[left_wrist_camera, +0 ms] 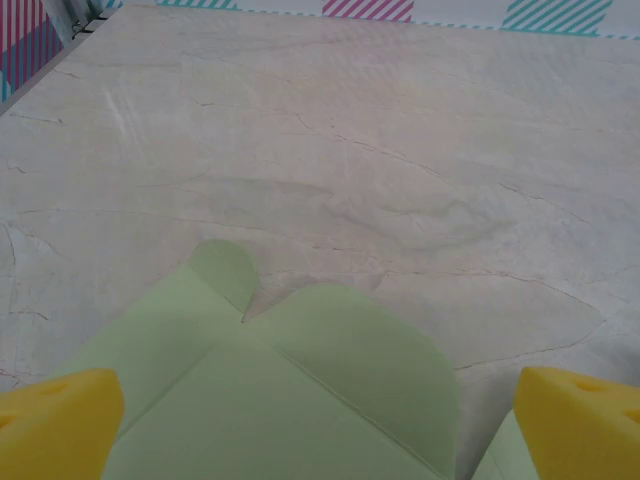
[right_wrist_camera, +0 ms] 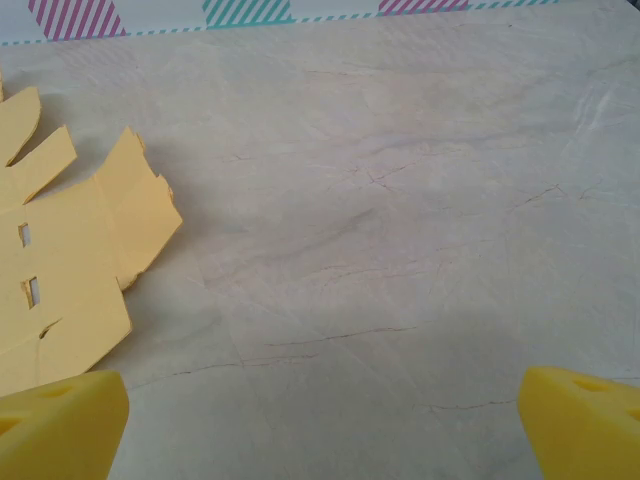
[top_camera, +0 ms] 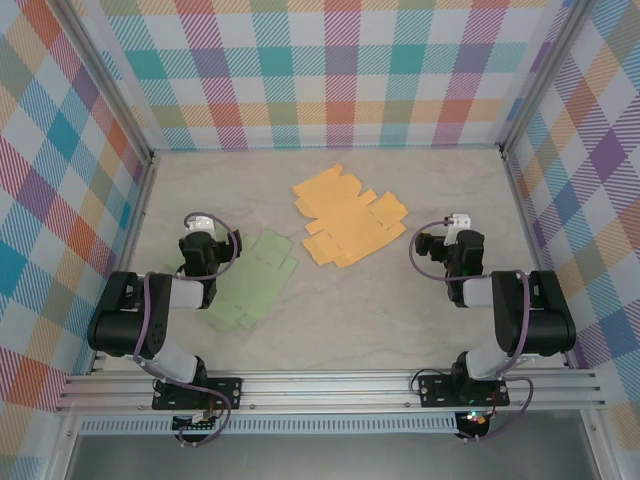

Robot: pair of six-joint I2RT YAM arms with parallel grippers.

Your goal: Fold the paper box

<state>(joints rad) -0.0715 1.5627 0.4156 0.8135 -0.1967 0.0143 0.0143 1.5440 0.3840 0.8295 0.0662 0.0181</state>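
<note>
- The left gripper (left_wrist_camera: 320,428) stands wide open. Nothing is caught between its yellow fingertips (left_wrist_camera: 55,425).
- One rounded-flap end of the green paper blank (left_wrist_camera: 290,390) lies under and between those fingertips. I cannot tell whether they touch the sheet.
- The right gripper (right_wrist_camera: 320,428) is just as wide open and empty, over bare tabletop (right_wrist_camera: 400,250). The orange paper blank (right_wrist_camera: 60,280) is off to its left.
- Seen from above, the green blank lies flat just beside the left arm. The orange one lies flat farther back, near the middle of the tabletop, and the two sheets are apart.
- Both sheets are fully spread out, with their flaps, tabs and slots showing. No wall is raised and no crease is stood up.
- By my reckoning the job is at its very start, with every fold yet to be made.
- I cannot say which sheet is the one meant. The green one is nearer to hand.
</note>
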